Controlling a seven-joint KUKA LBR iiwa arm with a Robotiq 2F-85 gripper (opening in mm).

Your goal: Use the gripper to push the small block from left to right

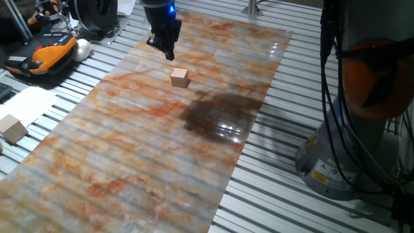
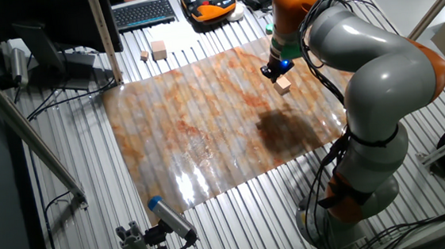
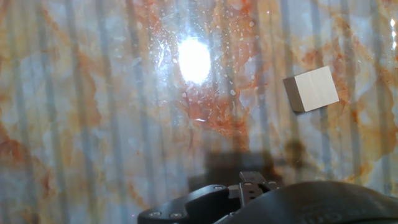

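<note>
The dark black two-finger gripper (image 1: 169, 54) with the blue glow above its fingers hangs over the far end of the mat, tips well clear of the surface. Honestly can't tell how far apart the fingers are; they look bunched together in both fixed views, but it's too small to call, and the hand view only catches a bit of dark housing at the bottom edge.

The small tan wooden cube (image 1: 180, 77) sits on the mat below and to one side of the gripper, not touching it. In the hand view the cube (image 3: 311, 89) is up in the right part, sitting square on the mat with a gap to the gripper.

Can't read any writing. There's a yellow warning sticker on the grey robot base (image 1: 321, 169), but the text is too small.

The marbled orange-and-grey glossy mat (image 1: 142, 162) has a dark smudge near its middle and lamp glare on it. It lies on the ribbed aluminium counter (image 1: 291, 200). Off the mat: a larger pale wooden block (image 1: 12, 128), an orange-and-black handheld pendant (image 1: 45, 53) and a black keyboard (image 2: 144, 13) further back.
</note>
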